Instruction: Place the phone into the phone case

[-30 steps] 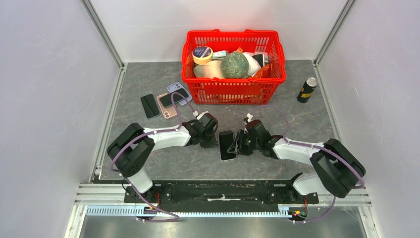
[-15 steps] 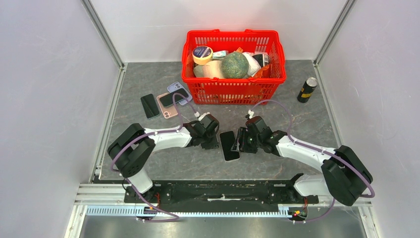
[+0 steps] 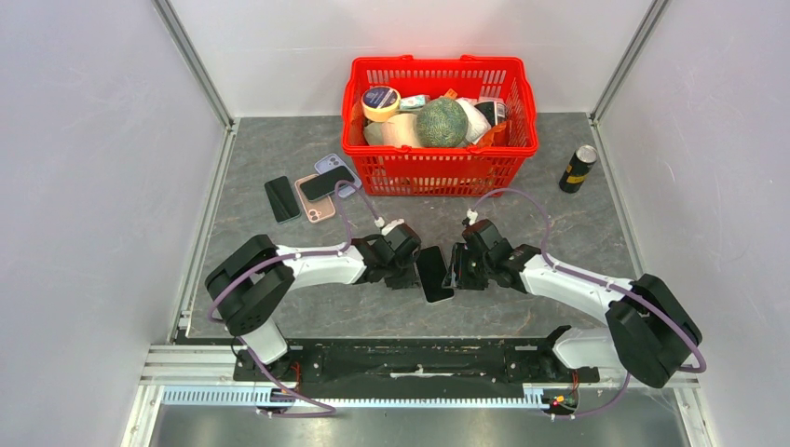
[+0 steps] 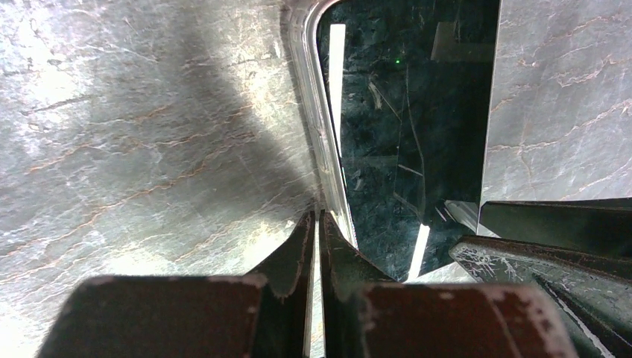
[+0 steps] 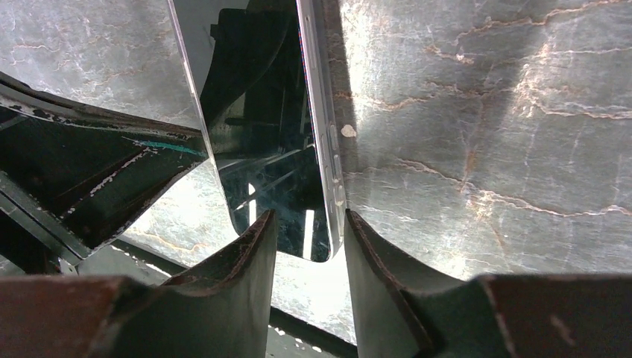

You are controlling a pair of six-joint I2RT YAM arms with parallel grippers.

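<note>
A black-screened phone [image 3: 434, 274] with a silver rim lies on the grey table between my two grippers. My left gripper [image 3: 408, 270] is shut, and its tips rest against the phone's left edge; in the left wrist view the tips [image 4: 314, 216] touch the phone's rim [image 4: 320, 134]. My right gripper [image 3: 458, 270] is open at the phone's right side. In the right wrist view a corner of the phone [image 5: 261, 149] lies between its parted fingers [image 5: 307, 224]. A lilac phone case [image 3: 325, 164] and a pink one [image 3: 315, 202] lie far left, near the basket.
A red basket [image 3: 438, 172] full of groceries stands at the back. A dark phone [image 3: 328, 182] lies across the cases, and another black phone [image 3: 282, 198] lies beside them. A dark can [image 3: 578, 169] stands at the back right. White walls close in on both sides.
The phone has slid slightly right and turned. My left gripper has moved right up against its edge. My right gripper has shifted a little away from the near edge.
</note>
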